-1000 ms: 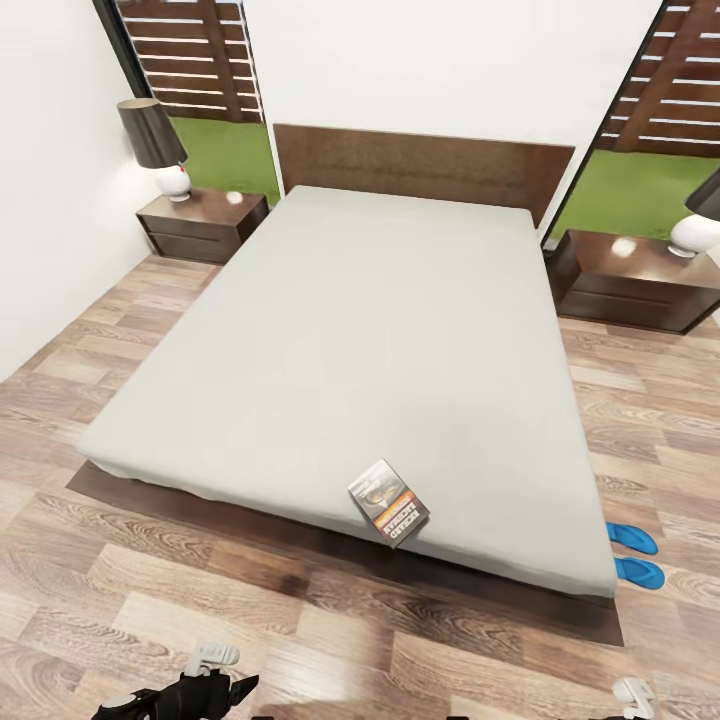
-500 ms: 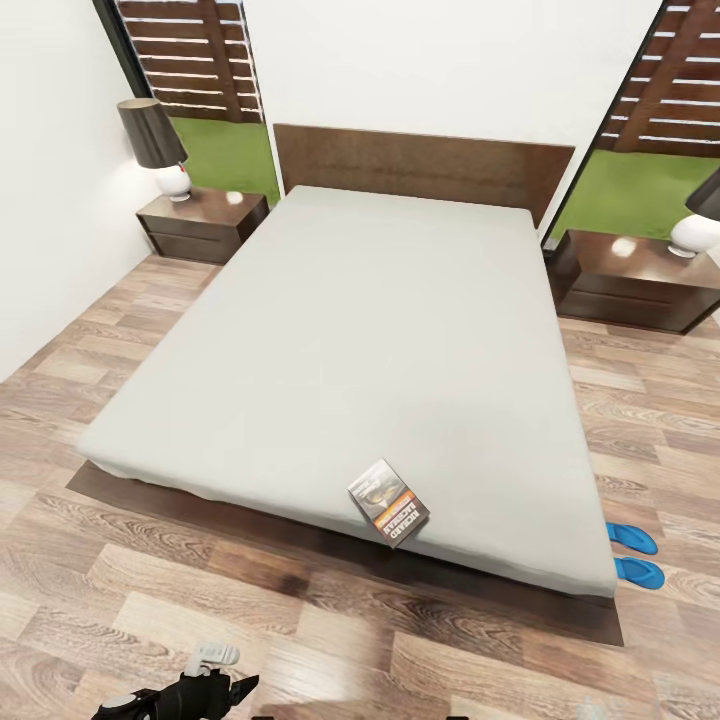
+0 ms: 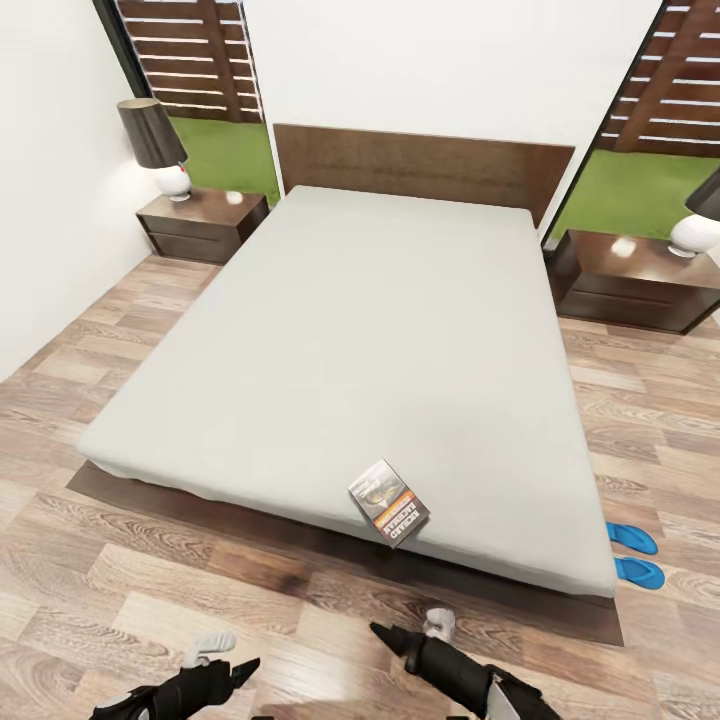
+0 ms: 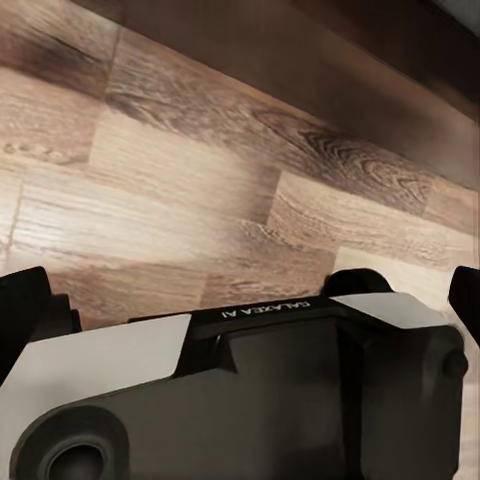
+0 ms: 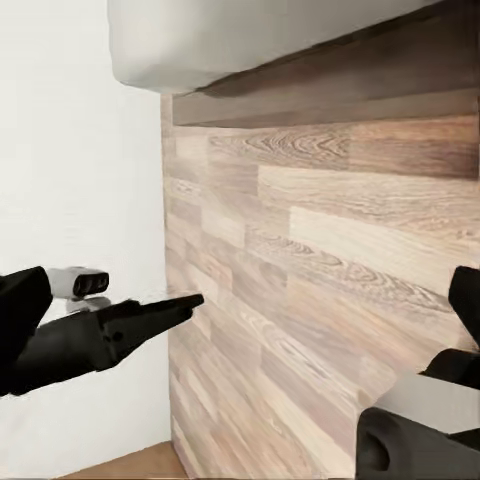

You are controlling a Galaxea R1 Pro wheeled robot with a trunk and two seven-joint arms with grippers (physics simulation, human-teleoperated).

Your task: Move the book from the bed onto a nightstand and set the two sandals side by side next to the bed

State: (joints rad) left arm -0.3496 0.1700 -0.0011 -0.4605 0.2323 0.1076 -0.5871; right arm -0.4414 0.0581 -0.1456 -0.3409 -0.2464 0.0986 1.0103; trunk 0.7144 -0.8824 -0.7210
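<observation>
The book [image 3: 389,503] lies flat on the pale mattress of the bed [image 3: 380,330], close to its foot edge. Two blue sandals [image 3: 636,555] lie side by side on the floor at the bed's near right corner. A nightstand [image 3: 203,222] stands left of the headboard and another nightstand [image 3: 630,278] right of it. My right gripper [image 3: 411,631] hangs open over the floor just short of the bed's foot, below the book. My left gripper [image 3: 226,657] is open and low at the near left. In the right wrist view, the mattress [image 5: 250,40] and bed frame [image 5: 350,95] are close.
Each nightstand carries a lamp [image 3: 157,146] with a dark shade. Wood-plank floor [image 3: 120,580] runs along both sides of the bed and in front of it. A white wall [image 3: 50,180] closes the left side. Tall windows flank the headboard.
My right arm has swung in from the lower right edge of the head view to the floor below the book. My left gripper has shifted slightly. Book and sandals have not moved.
</observation>
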